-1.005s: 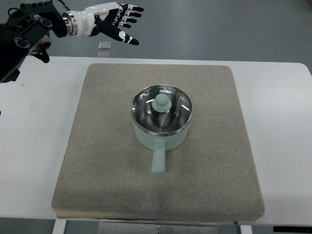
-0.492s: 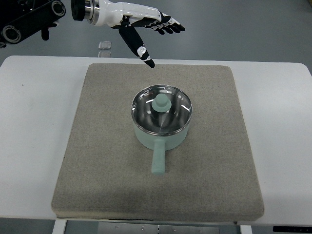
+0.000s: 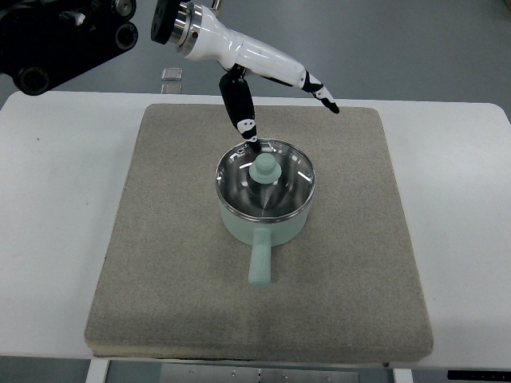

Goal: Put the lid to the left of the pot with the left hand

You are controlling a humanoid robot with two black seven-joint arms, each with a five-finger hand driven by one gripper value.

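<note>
A mint-green pot (image 3: 263,223) stands in the middle of the grey mat (image 3: 160,239), its handle pointing toward the near edge. A glass lid (image 3: 287,187) with a mint-green knob (image 3: 262,170) rests on the pot. My left hand (image 3: 275,100) reaches in from the upper left, white with black fingertips. It hovers above the far rim of the pot, fingers spread and holding nothing. The thumb (image 3: 239,108) points down toward the lid's far edge, just above it. The other fingers stretch out to the right.
The mat lies on a white table (image 3: 56,199). A small clear object (image 3: 171,74) sits beyond the table's far edge. Grey floor lies behind.
My left arm has swung in from the far left toward the pot. The thumb now hangs just over the lid's far rim. Pot and lid have not moved.
</note>
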